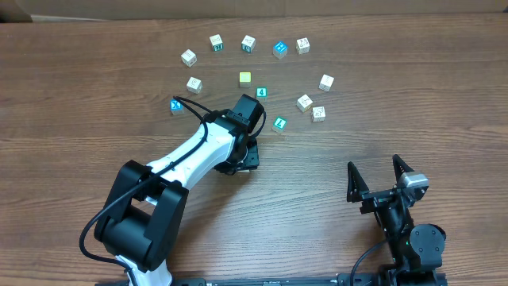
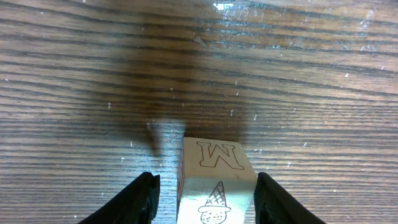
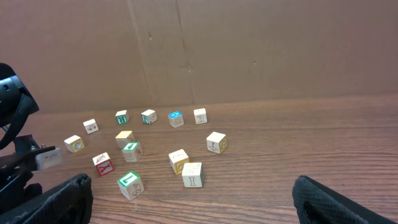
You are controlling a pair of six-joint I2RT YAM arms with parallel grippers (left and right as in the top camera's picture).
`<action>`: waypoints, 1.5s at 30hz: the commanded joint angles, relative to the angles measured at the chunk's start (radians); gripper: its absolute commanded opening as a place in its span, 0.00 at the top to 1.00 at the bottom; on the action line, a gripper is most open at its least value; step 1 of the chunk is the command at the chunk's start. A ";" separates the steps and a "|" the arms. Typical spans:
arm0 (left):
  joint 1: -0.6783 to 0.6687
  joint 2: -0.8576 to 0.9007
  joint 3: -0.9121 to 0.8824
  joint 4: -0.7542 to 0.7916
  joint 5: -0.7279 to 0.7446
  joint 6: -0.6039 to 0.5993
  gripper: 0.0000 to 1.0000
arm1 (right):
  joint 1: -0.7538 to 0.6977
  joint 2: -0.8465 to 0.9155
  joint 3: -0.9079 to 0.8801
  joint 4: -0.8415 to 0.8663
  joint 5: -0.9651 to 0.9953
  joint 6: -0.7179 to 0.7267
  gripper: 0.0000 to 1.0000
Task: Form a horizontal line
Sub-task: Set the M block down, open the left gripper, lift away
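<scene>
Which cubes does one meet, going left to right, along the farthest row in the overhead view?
first pale cube → second pale cube → third pale cube → blue cube → fourth pale cube

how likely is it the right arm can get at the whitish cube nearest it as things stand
Probably yes. Bare table lies between the right gripper, jaws wide open, and that whitish cube; the left arm is further left. A neighbouring cube sits close, so fingers may nudge it.
</scene>
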 commanded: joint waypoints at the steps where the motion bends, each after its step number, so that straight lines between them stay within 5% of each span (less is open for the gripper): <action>1: -0.005 0.014 -0.008 0.003 -0.013 -0.006 0.52 | 0.005 -0.010 -0.010 0.005 0.005 0.002 0.00; 10: -0.005 0.014 -0.008 0.007 -0.013 -0.006 0.68 | 0.005 -0.010 -0.010 0.005 0.005 0.002 0.00; 19: -0.005 0.014 -0.008 0.006 -0.013 -0.010 0.69 | 0.005 -0.010 -0.010 0.005 0.005 0.002 0.00; 24: -0.006 0.014 -0.008 0.007 -0.013 -0.010 0.58 | 0.005 -0.010 -0.010 0.005 0.005 0.002 0.00; 33: -0.008 0.014 -0.008 0.015 -0.014 -0.010 0.64 | 0.005 -0.010 -0.010 0.005 0.005 0.002 0.00; 41: -0.008 0.015 -0.008 0.021 -0.021 -0.009 0.19 | 0.005 -0.010 -0.010 0.005 0.005 0.002 0.00; 45: -0.006 0.014 -0.001 0.011 -0.023 0.011 0.08 | 0.005 -0.010 -0.010 0.005 0.005 0.002 0.00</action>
